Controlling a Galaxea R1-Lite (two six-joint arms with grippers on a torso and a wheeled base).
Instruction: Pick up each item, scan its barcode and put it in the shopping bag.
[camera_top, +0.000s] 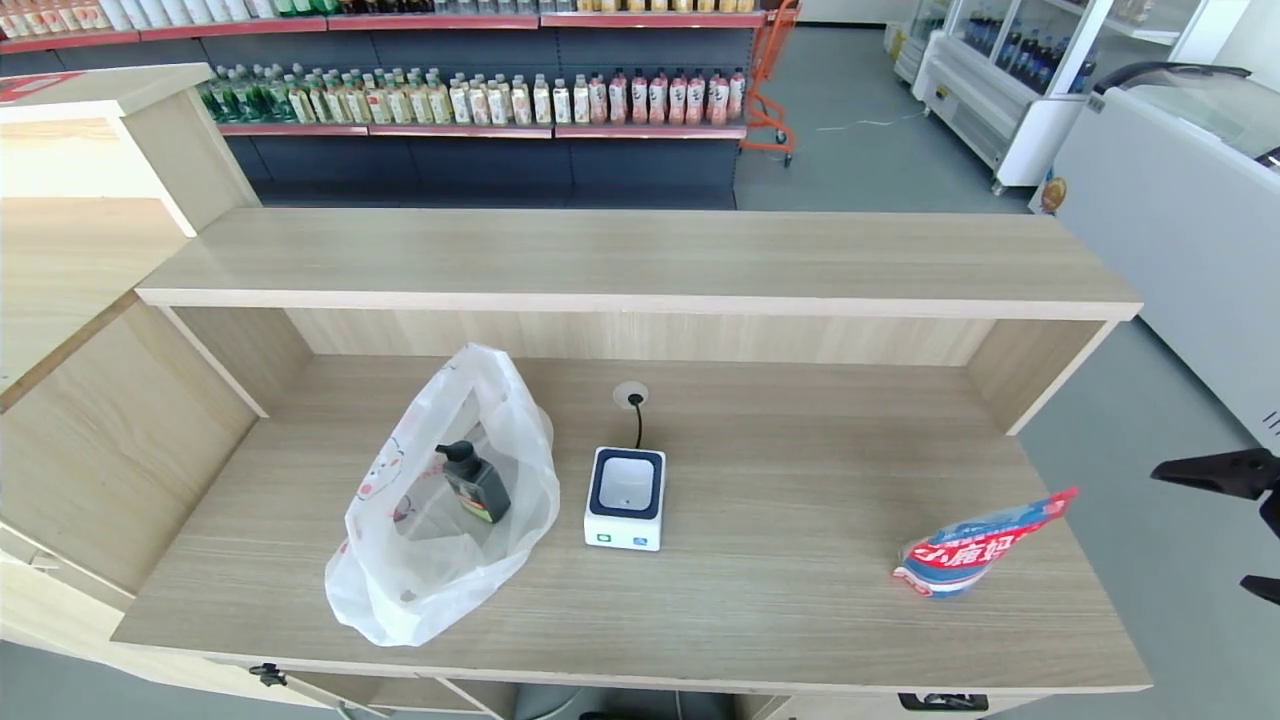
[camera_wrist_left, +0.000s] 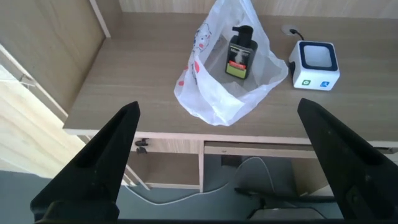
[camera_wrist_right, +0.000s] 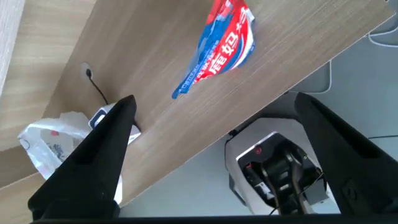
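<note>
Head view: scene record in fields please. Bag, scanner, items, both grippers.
shopping bag: open, on the counter's left part
pump bottle: dark, standing inside the bag
scanner: white, right of the bag, cabled
pouch: red and blue, lying near the counter's right end, not bagged
left gripper: fingers open, empty
right gripper: fingers open, empty, beyond the counter's right end

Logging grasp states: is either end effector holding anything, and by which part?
Nothing is held. The left end effector and right end effector are both open and empty.
</note>
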